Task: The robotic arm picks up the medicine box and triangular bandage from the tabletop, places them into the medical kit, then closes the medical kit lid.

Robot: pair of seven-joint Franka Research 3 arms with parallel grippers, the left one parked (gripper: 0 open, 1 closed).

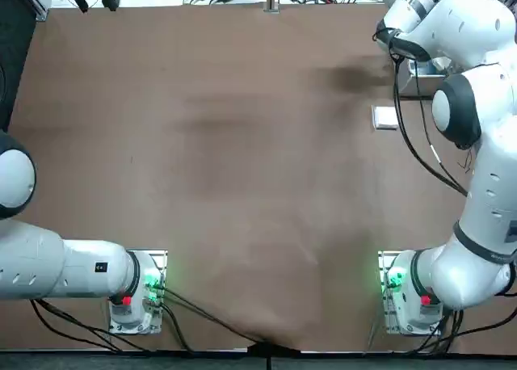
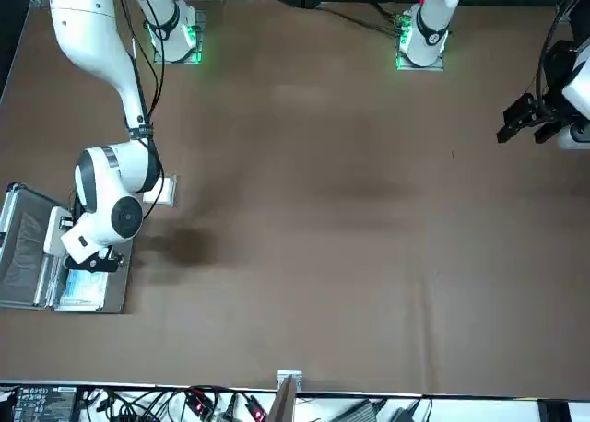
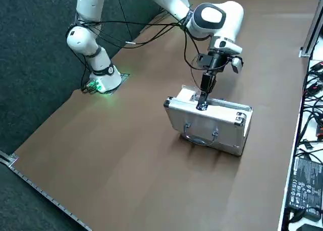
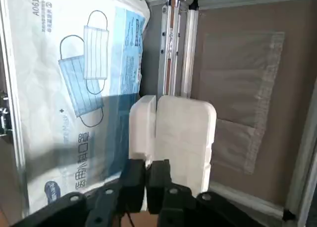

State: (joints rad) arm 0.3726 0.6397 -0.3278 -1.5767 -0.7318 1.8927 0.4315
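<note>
Fingers of the right gripper (image 4: 146,180) are pressed close together on the lower edge of the triangular bandage (image 4: 173,138), a white packet with two lobes that stands up from between the black pads. In the right side view the same gripper (image 3: 203,104) slants down from the robotic arm (image 3: 214,19), its tips at the top edge of the medical kit (image 3: 209,121), so the held packet sits directly over the open case.

Behind the packet, in the wrist view, lies a pale blue and white pack printed with two face-mask drawings (image 4: 74,83). Its corner reads "A061"; a line of characters runs along its length, and they are Chinese for medical masks. Beside that pack runs the hinge line of the case, and past it the medical kit lid (image 4: 247,103), whose brown inner face carries a clear pocket.

From the front the lid (image 2: 23,247) lies opened flat next to the tray holding the blue-white contents. One case, one bandage packet and one mask pack can be counted.

The medicine box (image 1: 384,117) is the single small white square on the brown table (image 1: 226,184), just beside the arm's elbow and apart from the gripper. It probably shows again in the front view as the white edge by the elbow (image 2: 167,190).
</note>
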